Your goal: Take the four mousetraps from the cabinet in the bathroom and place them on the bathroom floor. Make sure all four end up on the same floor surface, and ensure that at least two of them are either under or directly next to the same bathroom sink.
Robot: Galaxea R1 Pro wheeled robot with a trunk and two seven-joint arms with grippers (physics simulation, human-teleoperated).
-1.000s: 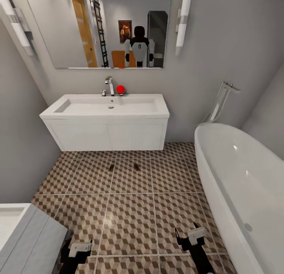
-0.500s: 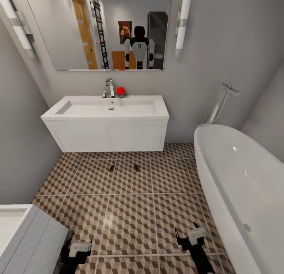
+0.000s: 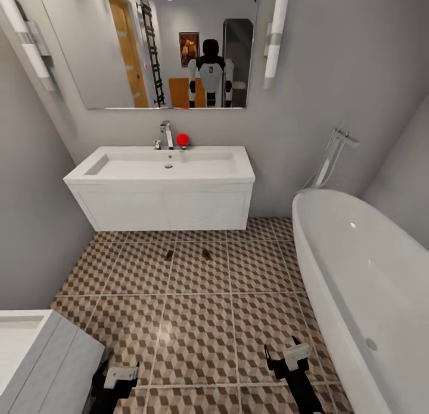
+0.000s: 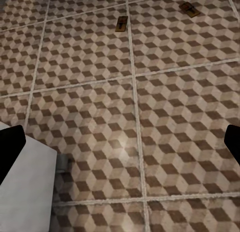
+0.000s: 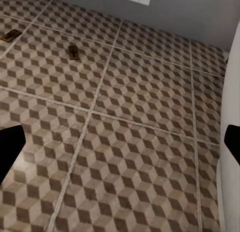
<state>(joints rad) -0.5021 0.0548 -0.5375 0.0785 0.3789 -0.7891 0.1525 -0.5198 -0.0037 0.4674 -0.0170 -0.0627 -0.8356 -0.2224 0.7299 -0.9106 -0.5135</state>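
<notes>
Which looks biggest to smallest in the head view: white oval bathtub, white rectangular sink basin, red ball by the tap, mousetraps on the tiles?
1. White oval bathtub, though it sits nearest the camera.
2. White rectangular sink basin.
3. Red ball.
4. Two flat wooden mousetraps; they look alike, and only slightly smaller than the ball.

You can't make out detail on the two mousetraps (image 3: 169, 255) (image 3: 206, 254); the bathtub (image 3: 357, 265) runs off frame.

walls: plain grey, wide mirror (image 3: 155, 44) between two tube lights
right: white oval bathtub (image 3: 363, 271)
near left: pale grey unit (image 3: 42, 366)
</notes>
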